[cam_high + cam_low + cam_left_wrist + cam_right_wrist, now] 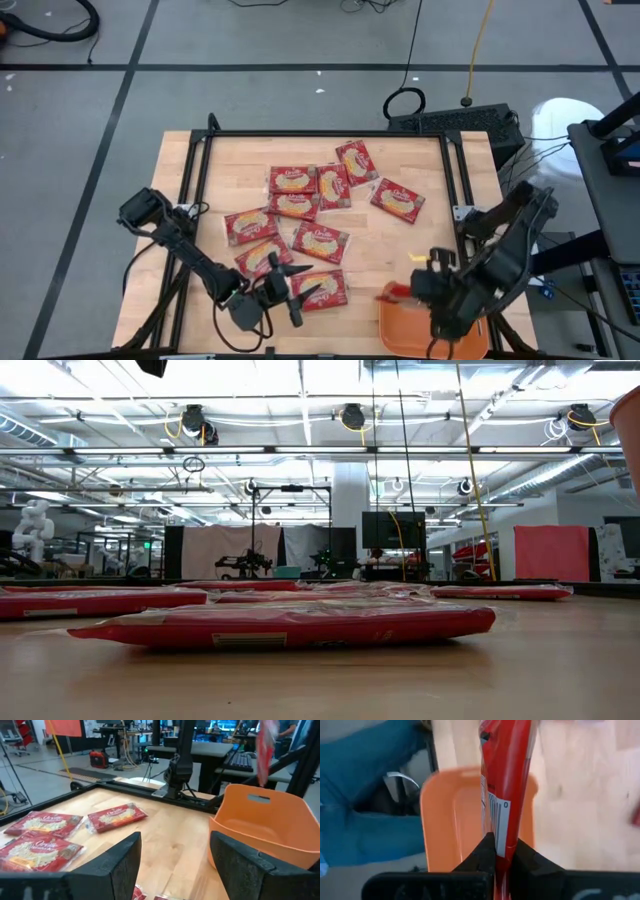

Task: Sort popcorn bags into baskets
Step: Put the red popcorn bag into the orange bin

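From above, the left gripper (300,296) sits spread over the nearest popcorn bag (322,290), holding nothing; the right gripper (432,285) hangs by the orange basket (400,325). Low view: packets lie flat on the table (560,660). Right wrist: fingers pinch a red packet (502,795) edge-down above the basket, likely for dropping in.

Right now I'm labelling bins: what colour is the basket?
Orange basket; the left wrist view shows it best.

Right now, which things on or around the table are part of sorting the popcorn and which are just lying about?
Job:
popcorn bags on the table
one bag held by the right gripper
orange basket
left gripper

Lying about:
keyboard
floor cables
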Robot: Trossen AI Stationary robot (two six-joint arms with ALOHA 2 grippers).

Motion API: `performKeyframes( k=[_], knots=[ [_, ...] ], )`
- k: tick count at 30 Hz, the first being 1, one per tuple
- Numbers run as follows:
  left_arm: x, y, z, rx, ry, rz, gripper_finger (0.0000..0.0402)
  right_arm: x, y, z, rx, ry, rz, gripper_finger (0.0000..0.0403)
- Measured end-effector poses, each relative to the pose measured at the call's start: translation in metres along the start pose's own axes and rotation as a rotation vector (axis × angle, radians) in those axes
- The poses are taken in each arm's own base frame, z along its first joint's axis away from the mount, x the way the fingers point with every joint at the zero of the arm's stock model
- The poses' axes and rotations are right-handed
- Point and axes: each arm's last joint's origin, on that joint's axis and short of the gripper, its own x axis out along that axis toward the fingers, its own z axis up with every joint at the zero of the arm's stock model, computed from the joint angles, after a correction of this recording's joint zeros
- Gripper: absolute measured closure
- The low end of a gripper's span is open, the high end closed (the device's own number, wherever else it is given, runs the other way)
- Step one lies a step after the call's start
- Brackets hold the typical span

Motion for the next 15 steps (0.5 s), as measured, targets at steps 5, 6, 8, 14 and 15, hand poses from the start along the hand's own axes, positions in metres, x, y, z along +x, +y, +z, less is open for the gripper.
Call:
performKeyframes(
  k=[5,6,8,14,15],
  knots=[
    [0.005,0.003,-0.002,-0.023,0.026,-0.018,0.0163,0.022,0.017,-0.004,0.036,0.109,-0.016,0.0392],
    [0.006,0.003,-0.002,-0.030,0.029,-0.020,0.0163,0.022,0.019,-0.007,0.034,0.120,-0.014,0.0392],
    [0.008,0.004,-0.002,-0.048,0.030,-0.018,0.0163,0.021,0.022,-0.012,0.056,0.121,-0.012,0.0392],
    [0.008,0.004,-0.001,-0.112,0.029,-0.017,0.0163,0.010,0.028,-0.034,0.075,0.060,-0.012,0.0392],
    [0.008,0.004,-0.002,-0.122,0.030,-0.018,0.0163,0.009,0.029,-0.038,0.077,0.056,-0.013,0.0392]
  ],
)
